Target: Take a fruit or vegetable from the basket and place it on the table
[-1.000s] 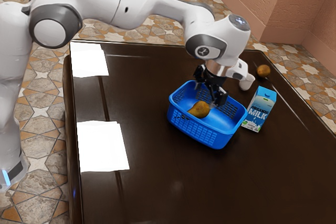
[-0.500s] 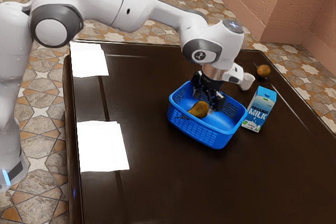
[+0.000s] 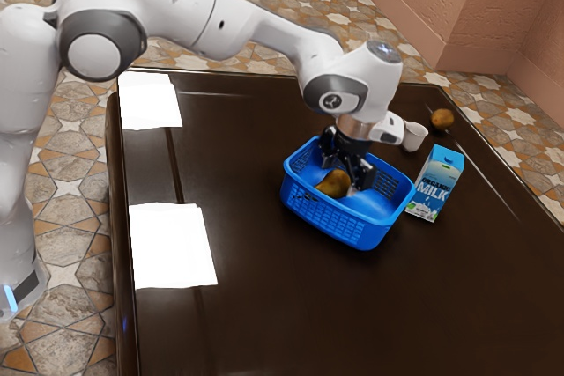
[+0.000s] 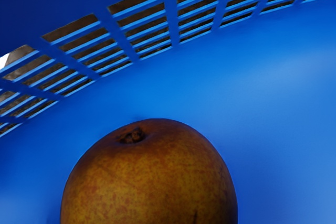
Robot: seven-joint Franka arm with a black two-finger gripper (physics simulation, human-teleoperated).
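The hand (image 3: 344, 177) is being held open at the pear (image 3: 333, 185) inside the basket (image 3: 339, 227); a slip is being risked by off-centre closing, a snag by the wall (image 4: 58, 3).

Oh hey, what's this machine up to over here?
A robot arm is reaching into a blue basket. Its gripper, open, is down by a brownish-yellow fruit, seemingly about to take it. The fruit is in the basket, not out on the table. A milk carton stands beside the basket.
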